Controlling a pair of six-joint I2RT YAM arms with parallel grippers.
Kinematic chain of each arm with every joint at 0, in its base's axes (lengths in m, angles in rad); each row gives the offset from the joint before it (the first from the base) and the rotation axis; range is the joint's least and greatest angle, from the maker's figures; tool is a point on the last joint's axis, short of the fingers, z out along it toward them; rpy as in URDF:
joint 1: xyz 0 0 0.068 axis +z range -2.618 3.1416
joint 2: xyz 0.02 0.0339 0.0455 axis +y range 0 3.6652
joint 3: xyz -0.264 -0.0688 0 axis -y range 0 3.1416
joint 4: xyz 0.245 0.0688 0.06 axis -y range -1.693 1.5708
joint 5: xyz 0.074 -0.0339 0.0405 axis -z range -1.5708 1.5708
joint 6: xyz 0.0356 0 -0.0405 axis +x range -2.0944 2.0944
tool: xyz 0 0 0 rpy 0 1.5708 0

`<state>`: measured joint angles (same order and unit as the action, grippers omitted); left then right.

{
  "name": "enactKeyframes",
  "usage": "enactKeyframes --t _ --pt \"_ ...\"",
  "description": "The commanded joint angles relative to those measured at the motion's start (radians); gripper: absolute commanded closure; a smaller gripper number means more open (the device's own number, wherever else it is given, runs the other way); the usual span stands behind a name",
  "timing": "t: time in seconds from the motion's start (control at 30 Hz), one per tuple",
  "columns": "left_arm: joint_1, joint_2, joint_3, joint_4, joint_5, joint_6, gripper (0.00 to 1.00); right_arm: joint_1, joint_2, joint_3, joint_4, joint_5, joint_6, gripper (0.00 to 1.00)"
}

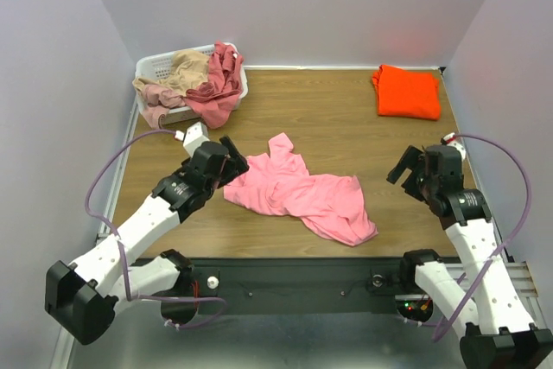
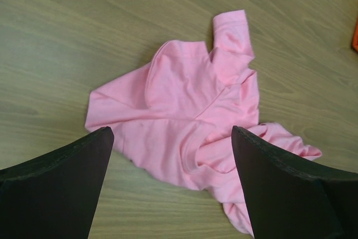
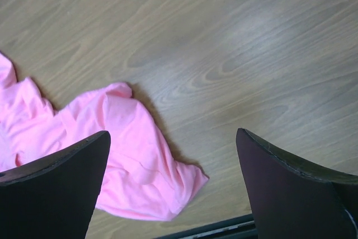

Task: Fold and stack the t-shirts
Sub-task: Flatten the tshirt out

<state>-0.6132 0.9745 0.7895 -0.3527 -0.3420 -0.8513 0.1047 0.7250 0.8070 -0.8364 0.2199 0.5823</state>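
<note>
A bright pink t-shirt (image 1: 298,192) lies crumpled and unfolded in the middle of the wooden table. My left gripper (image 1: 235,160) hovers just off the shirt's left edge, open and holding nothing. Its wrist view has the pink t-shirt (image 2: 184,110) spread beyond the left gripper (image 2: 170,132), neckline away from me. To the right of the shirt, my right gripper (image 1: 406,168) is open and empty. In the right wrist view the pink t-shirt's hem end (image 3: 134,160) lies to the left of the right gripper (image 3: 173,134). An orange t-shirt (image 1: 406,91) lies folded at the back right.
A white laundry basket (image 1: 155,62) stands at the back left corner, holding a tan tee (image 1: 186,66) and a dusty rose tee (image 1: 220,84) that drape over its rim. Walls close the table on three sides. A black rail (image 1: 294,274) runs along the near edge.
</note>
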Motion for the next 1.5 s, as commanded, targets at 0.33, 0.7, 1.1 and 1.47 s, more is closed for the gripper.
enactKeyframes --t 0.33,0.7,1.1,1.47 --pt "0.047 0.053 -0.243 0.127 0.046 -0.055 0.08 0.075 0.051 -0.216 0.184 -0.479 -0.022 0.0" --pt "0.178 0.162 -0.317 0.331 0.224 0.06 0.23 0.515 0.264 -0.157 0.183 -0.033 0.1 0.0" --pt "0.187 0.305 -0.308 0.377 0.25 0.093 1.0 0.59 0.353 -0.155 0.229 0.073 0.113 0.09" --pt "0.187 0.172 -0.364 0.388 0.216 0.092 1.0 0.652 0.511 -0.12 0.306 0.11 0.114 0.28"
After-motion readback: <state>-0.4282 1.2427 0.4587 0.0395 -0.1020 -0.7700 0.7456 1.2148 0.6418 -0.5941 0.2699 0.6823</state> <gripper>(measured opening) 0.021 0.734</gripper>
